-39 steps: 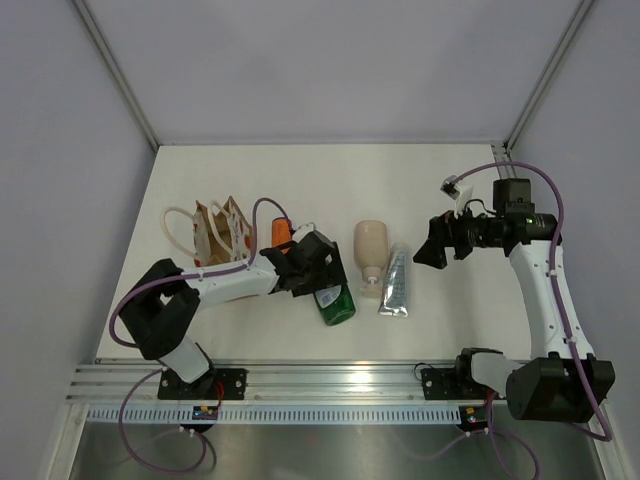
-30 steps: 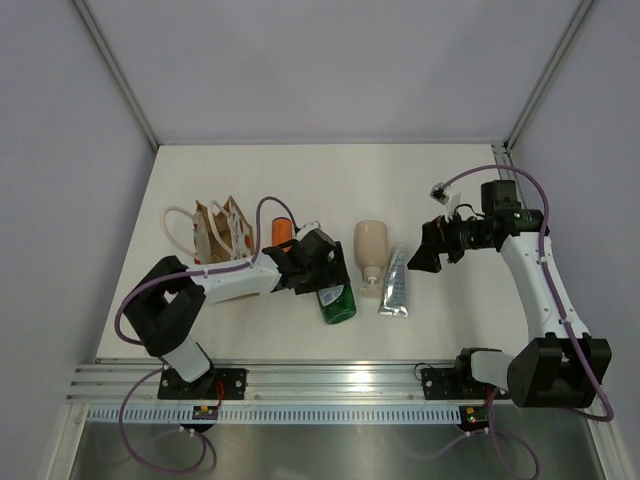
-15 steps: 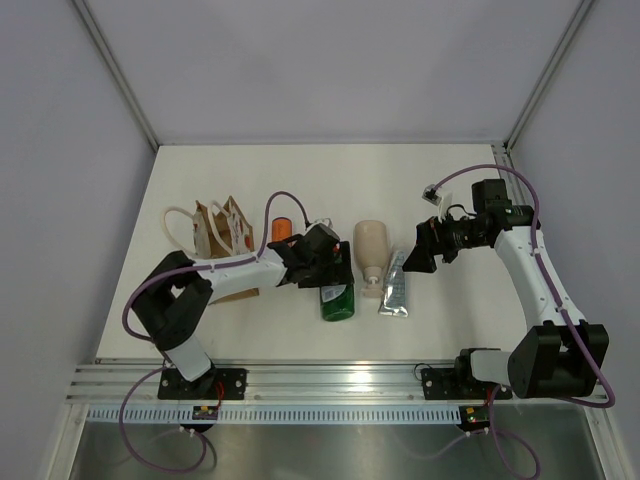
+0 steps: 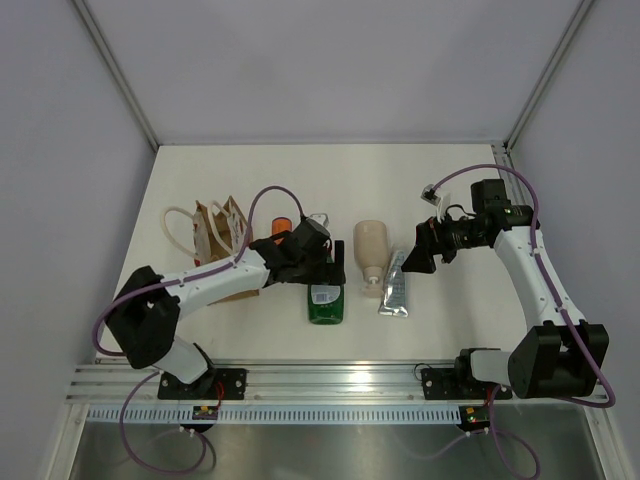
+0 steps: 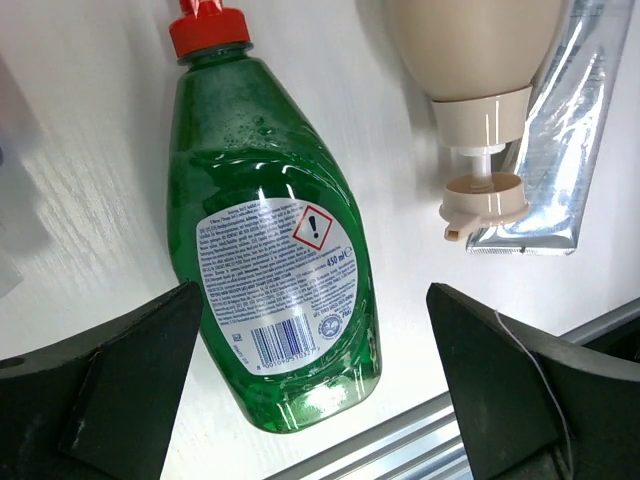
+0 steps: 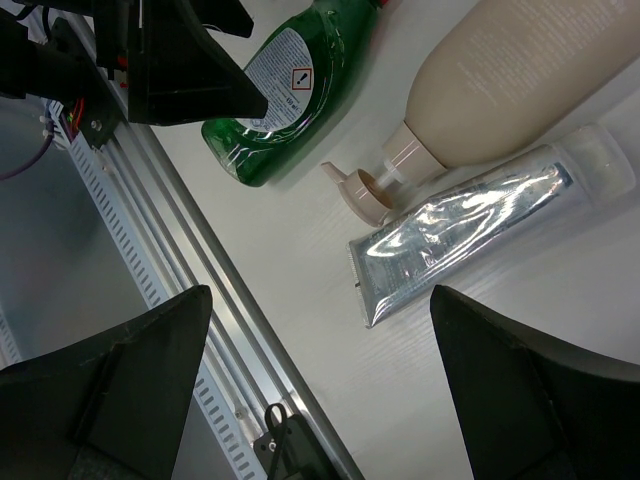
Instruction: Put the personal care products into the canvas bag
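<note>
The tan canvas bag [image 4: 221,233] stands at the left, rope handles up. The orange bottle [image 4: 283,227] lies just right of it. The green bottle [image 4: 326,300] with a red cap [image 5: 208,26] lies flat; it fills the left wrist view [image 5: 270,290]. My left gripper [image 4: 315,264] is open above its neck end, a finger on each side [image 5: 315,292]. The beige bottle [image 4: 370,252] and the silver tube [image 4: 394,284] lie side by side to the right, also in the right wrist view [image 6: 510,80], [image 6: 470,230]. My right gripper [image 4: 419,256] is open and empty just right of the tube [image 6: 320,292].
A metal rail [image 4: 320,384] runs along the near table edge and shows in the right wrist view [image 6: 200,300]. Grey walls close the table at the back and sides. The left arm's body [image 4: 215,280] lies in front of the bag.
My left gripper has risen a little over the green bottle, which has turned to lie straight toward the rail. My right gripper has barely moved.
</note>
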